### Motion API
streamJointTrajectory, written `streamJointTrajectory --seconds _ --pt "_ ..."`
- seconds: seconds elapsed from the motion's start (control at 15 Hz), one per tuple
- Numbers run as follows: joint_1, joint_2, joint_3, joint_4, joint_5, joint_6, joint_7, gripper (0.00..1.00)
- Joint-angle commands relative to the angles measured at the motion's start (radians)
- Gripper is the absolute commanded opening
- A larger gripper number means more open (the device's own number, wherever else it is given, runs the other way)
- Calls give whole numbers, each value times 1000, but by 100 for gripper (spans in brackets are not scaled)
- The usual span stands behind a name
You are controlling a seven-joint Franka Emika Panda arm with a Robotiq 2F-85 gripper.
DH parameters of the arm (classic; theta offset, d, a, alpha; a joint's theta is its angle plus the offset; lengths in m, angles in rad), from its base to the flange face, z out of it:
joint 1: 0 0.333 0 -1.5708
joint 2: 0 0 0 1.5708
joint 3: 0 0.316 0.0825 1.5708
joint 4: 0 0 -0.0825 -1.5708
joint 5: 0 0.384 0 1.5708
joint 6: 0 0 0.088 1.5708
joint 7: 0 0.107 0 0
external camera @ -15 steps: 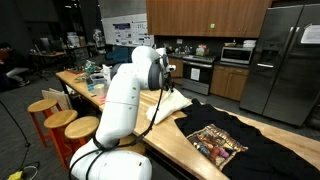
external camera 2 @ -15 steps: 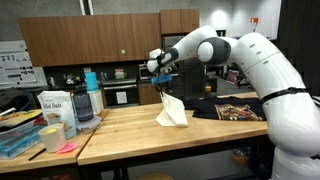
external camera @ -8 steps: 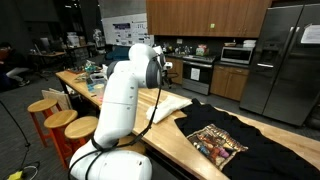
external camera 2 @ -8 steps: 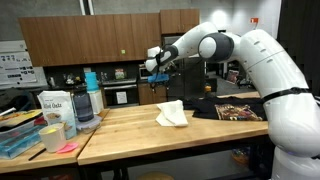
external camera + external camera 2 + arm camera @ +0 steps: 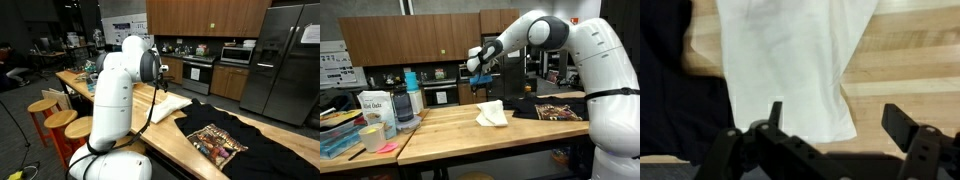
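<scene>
We see the white cloth (image 5: 492, 114) lying loosely crumpled on the wooden surface (image 5: 450, 135), just beside the black printed shirt (image 5: 555, 110); in the wrist view the cloth (image 5: 790, 60) spreads out below us with nothing gripping it. The pincer (image 5: 480, 78) hangs above it, well clear, with its jaws wide apart and empty, as the wrist view confirms (image 5: 835, 118). We judge the step in hand to be a release followed by a lift away. Any fresh hold on the cloth calls for coming straight down onto a raised fold or an edge. A second earlier the cloth is drawn up into a peak under the pincer; now it lies slack and the arm stands higher
</scene>
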Motion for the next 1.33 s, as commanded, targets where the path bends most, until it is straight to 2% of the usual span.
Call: streamJointTrajectory --seconds 0.0,0.27,0.73,1.0,1.27 --pt "-25 -99 43 -132 74 -21 -144 100" --pt "-25 -172 70 -220 115 -73 -288 100" --pt "-31 -272 106 -311 93 -294 -507 100" --pt "-40 -305 117 -363 65 -340 -656 100" --pt "-59 -317 118 -409 27 -336 -785 100"
